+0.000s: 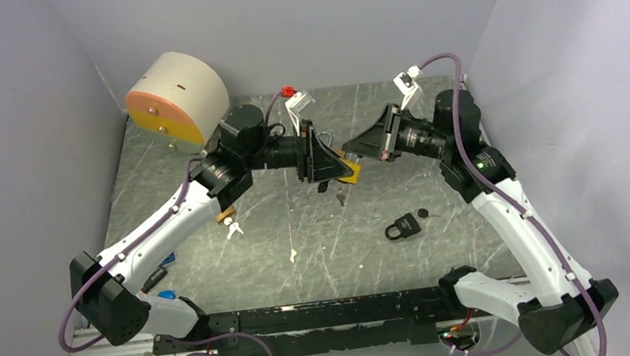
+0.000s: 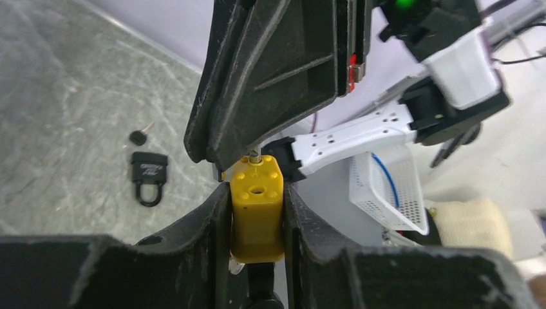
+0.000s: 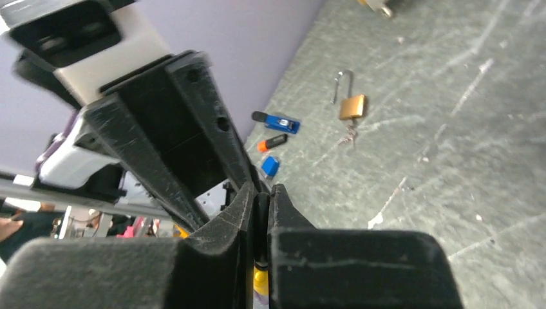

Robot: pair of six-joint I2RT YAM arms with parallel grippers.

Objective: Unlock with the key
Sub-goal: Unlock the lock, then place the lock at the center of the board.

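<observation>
My left gripper is shut on a yellow padlock and holds it above the middle of the table. In the left wrist view the yellow padlock sits squeezed between my fingers, its keyhole end facing up. My right gripper meets it from the right and is shut on a black-headed key. The key's metal tip touches the top of the padlock. A sliver of the yellow padlock shows below the key in the right wrist view. The padlock's shackle shows below its body.
A black padlock and a black-headed key lie right of centre. A brass padlock with small keys lies on the left. A cream and orange round container stands at the back left. Blue items lie near the left edge.
</observation>
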